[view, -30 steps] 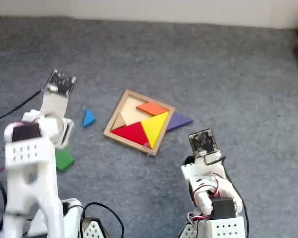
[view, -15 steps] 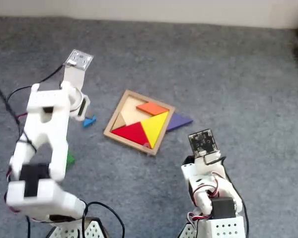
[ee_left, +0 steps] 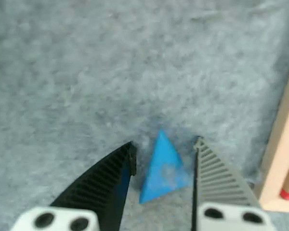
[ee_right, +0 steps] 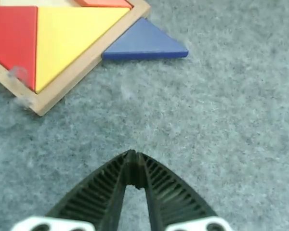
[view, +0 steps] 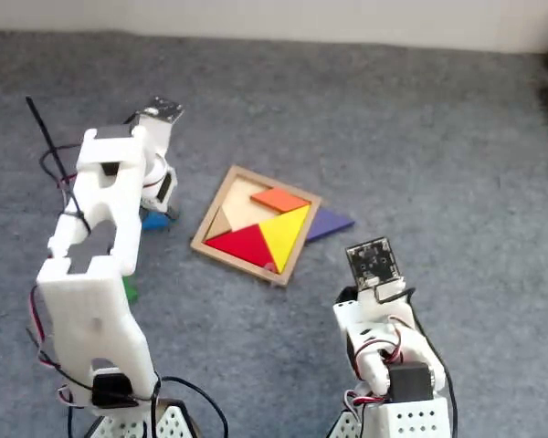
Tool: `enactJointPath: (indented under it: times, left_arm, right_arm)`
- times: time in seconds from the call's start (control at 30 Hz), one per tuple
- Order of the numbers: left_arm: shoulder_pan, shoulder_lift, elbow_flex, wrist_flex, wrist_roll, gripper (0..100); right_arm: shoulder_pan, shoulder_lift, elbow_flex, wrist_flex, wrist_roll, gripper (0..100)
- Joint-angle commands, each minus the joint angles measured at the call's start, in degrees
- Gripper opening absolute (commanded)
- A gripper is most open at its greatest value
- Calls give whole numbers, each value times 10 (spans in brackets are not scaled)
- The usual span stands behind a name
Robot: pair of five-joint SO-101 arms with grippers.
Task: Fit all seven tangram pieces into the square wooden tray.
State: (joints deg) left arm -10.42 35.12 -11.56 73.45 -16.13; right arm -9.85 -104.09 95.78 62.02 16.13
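Grey carpet-like cloth (view: 438,137) covers the bench, with a pale wall strip along its far edge. On the left, the left tool (ee_left: 164,143) is down at the cloth with its two fingers apart, one on each side of the small light-blue triangle (ee_left: 164,168). That piece lies flat between them, and whether either finger touches it cannot be told. Just right of this piece sits the square wooden tray (view: 236,265), turned so a corner points to the far side. The light-blue triangle is close to the tray's left rim but outside it.

Inside the tray, a red triangle (view: 240,245) and a yellow triangle (view: 285,235) lie edge to edge in the near part. An orange piece (view: 279,199) lies along the far-right side, and bare wood shows at the far-left. A dark blue triangle (ee_right: 144,43) lies on the cloth against the tray's right rim. A green piece (view: 128,290) lies near and left, partly hidden by the left arm.

The right tool (ee_right: 134,159) has its fingers together and holds nothing. It is over bare cloth to the near right of the tray.
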Motion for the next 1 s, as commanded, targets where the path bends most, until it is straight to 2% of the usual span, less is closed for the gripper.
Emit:
enactJointPath:
  times: [0.0, 0.2, 0.43, 0.57, 0.67, 0.87, 0.97]
  left_arm:
    - [27, 29, -66, 59, -1, 171]
    - [48, 41, -117, 108, 0, 136]
    - [44, -18, -171, 203, -1, 239]
    - [27, -29, -170, 209, -3, 252]
    - [4, -18, -168, 208, -34, 252]
    - [-12, 75, -174, 207, -68, 249]
    - [-7, 123, -175, 191, -75, 184]
  right_arm:
    - [7, -7, 63, 3, -4, 6]
    - [7, -7, 63, 3, -4, 6]
    - [24, -7, 63, 3, -4, 6]
    - [35, -7, 63, 3, -4, 6]
    - [35, -7, 63, 3, -4, 6]
    - [35, -7, 63, 3, -4, 6]
    - [35, -7, 63, 3, -4, 6]
